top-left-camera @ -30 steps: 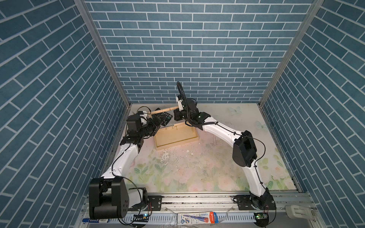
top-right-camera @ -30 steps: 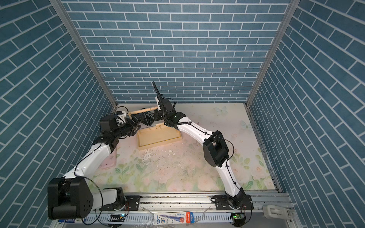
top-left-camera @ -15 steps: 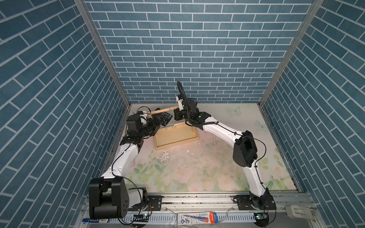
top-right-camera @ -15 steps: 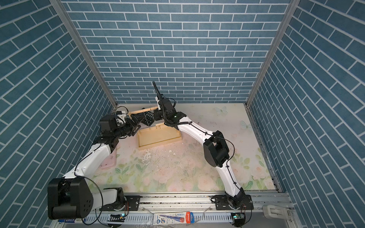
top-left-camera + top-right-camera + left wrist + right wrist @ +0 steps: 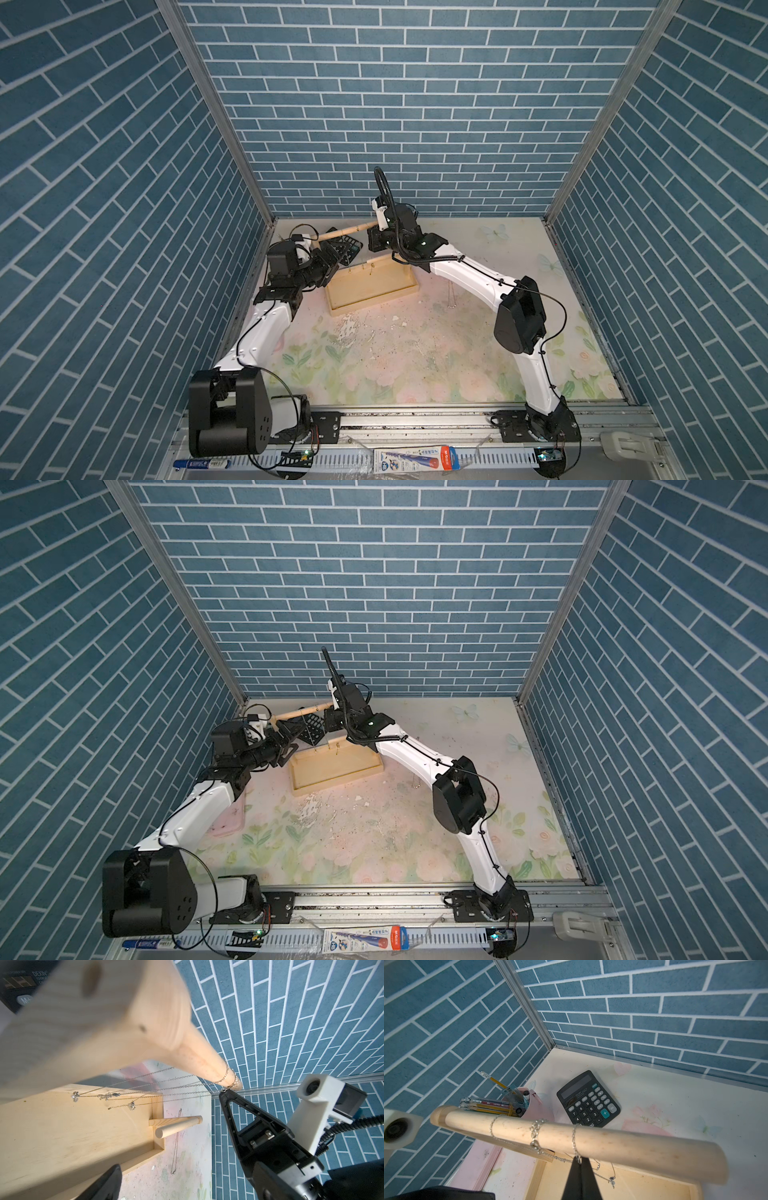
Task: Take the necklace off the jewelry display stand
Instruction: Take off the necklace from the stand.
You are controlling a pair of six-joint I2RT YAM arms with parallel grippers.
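Observation:
The jewelry display stand [image 5: 371,286] is pale wood, with a tray base and an upper dowel [image 5: 591,1142]. Several thin silver chains loop over that dowel. My right gripper [image 5: 579,1162] is shut on the necklace [image 5: 574,1142] nearest the dowel's free end, pinching it just under the bar. In the left wrist view the right gripper [image 5: 223,1093] touches the dowel tip, and pendants [image 5: 75,1096] hang over the tray. My left gripper [image 5: 334,262] stands open at the tray's left end beside the tall upright [image 5: 93,1028]. Both of its fingers [image 5: 104,1184] show.
A black calculator [image 5: 588,1101] and a pink pencil cup [image 5: 533,1105] with pencils sit behind the stand in the back left corner. Another necklace [image 5: 175,1142] lies on the mat right of the tray. A pink tray [image 5: 228,816] lies under the left arm.

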